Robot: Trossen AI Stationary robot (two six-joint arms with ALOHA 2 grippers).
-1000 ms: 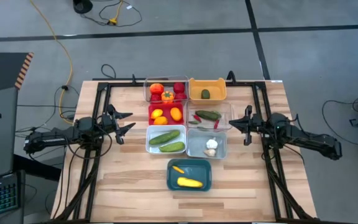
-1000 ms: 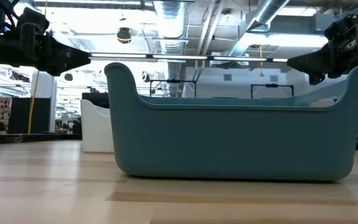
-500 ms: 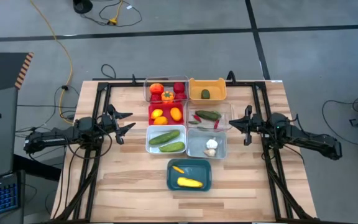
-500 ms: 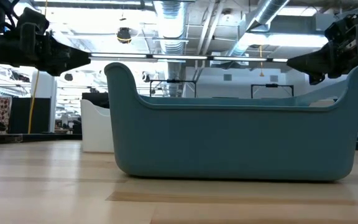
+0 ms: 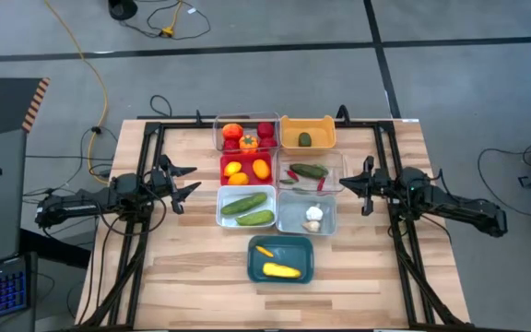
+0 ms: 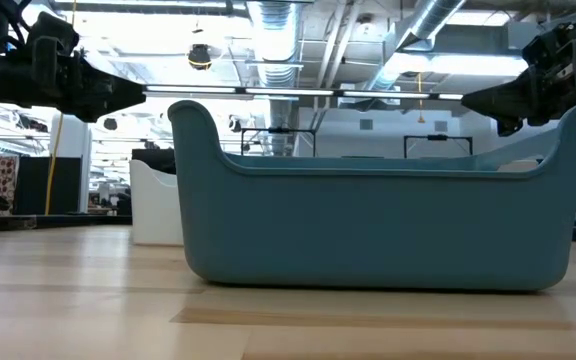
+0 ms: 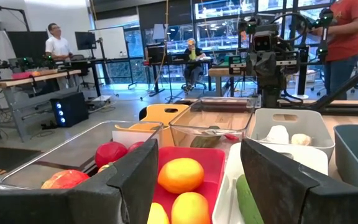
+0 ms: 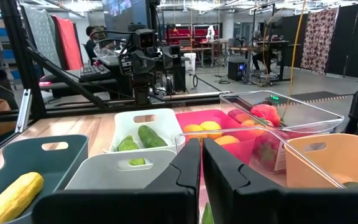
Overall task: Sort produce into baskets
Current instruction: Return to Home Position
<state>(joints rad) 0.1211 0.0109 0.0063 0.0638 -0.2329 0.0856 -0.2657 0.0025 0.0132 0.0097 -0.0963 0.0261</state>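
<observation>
Seven baskets stand grouped at the table's middle. A clear one (image 5: pixel 246 134) holds red tomatoes. An orange one (image 5: pixel 307 133) holds a green piece. A red one (image 5: pixel 247 169) holds orange and yellow fruits. A second clear one (image 5: pixel 311 172) holds a cucumber and chilies. Cucumbers lie in a white one (image 5: pixel 246 206), garlic in a pale grey-blue one (image 5: pixel 307 215), and yellow corn in a teal one (image 5: pixel 281 259). My left gripper (image 5: pixel 188 182) hovers open, left of the baskets. My right gripper (image 5: pixel 350 184) hovers shut, right of them. Both point level at the baskets.
Black frame rails (image 5: pixel 146 198) run along the table's left and right sides under both arms. Bare wood (image 5: pixel 192 277) lies around the teal basket (image 6: pixel 378 225) toward the near edge. People (image 7: pixel 58 45) show in the room beyond the table.
</observation>
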